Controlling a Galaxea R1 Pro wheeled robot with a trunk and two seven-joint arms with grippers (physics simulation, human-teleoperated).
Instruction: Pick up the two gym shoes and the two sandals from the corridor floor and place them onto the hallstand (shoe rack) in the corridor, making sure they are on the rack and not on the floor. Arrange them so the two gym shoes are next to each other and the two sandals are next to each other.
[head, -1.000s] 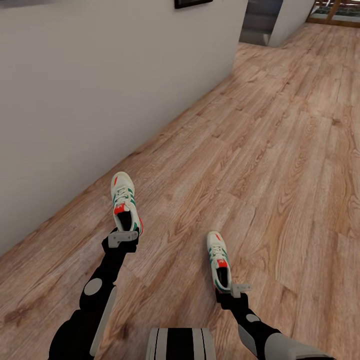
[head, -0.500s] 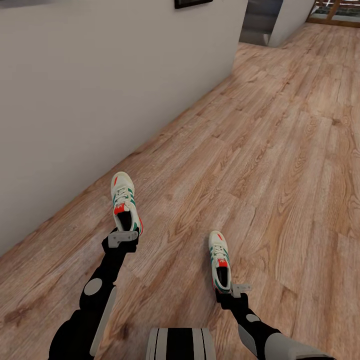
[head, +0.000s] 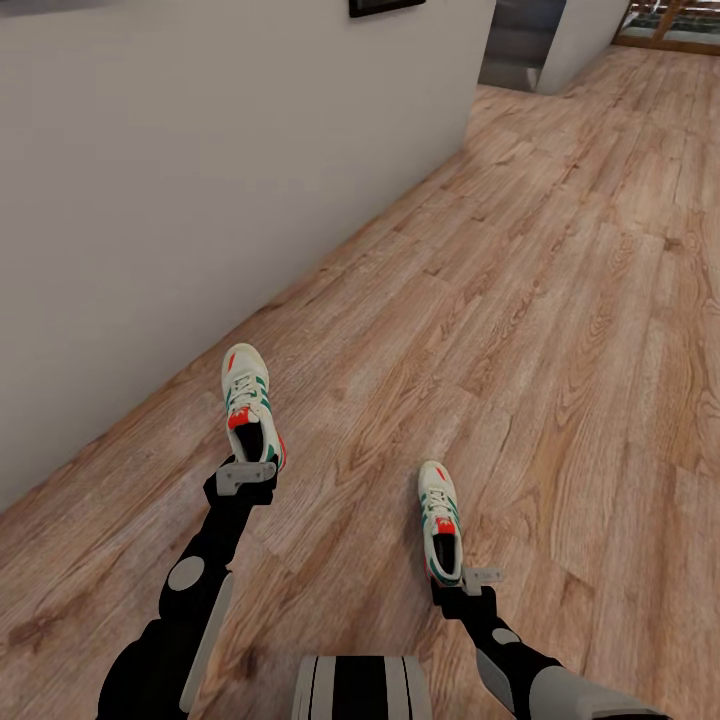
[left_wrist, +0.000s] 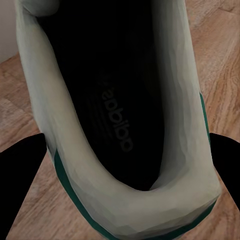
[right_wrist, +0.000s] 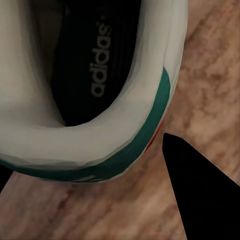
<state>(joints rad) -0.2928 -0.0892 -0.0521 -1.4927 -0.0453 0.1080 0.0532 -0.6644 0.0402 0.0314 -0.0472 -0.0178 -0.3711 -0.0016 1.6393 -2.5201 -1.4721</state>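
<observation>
Sneakers in both claws, rack still to find

Left claw (head: 247, 478) sits at the heel of the left gym shoe (head: 250, 405), in the lower left of the head view, near the grey wall (head: 200, 180). The left wrist view shows dark fingers (left_wrist: 20, 170) on either side of the heel collar, so it looks clamped on that shoe. Right claw (head: 470, 580) meets the heel of the right gym shoe (head: 440, 520) at lower centre; one dark finger (right_wrist: 200, 190) lies just outside the heel, the other is hidden, and I judge it gripping too. Both shoes point away from the robot over the corridor floor (head: 560, 330); whether their soles touch the planks cannot be told.

Risk: each shoe is pinched only at its soft heel rim, so the toe could sag or the shoe twist free during travel or a quick turn.

Compared with a second ago, the right shoe and claw sit in essentially the same place in the frame; the left pair is unchanged.
</observation>
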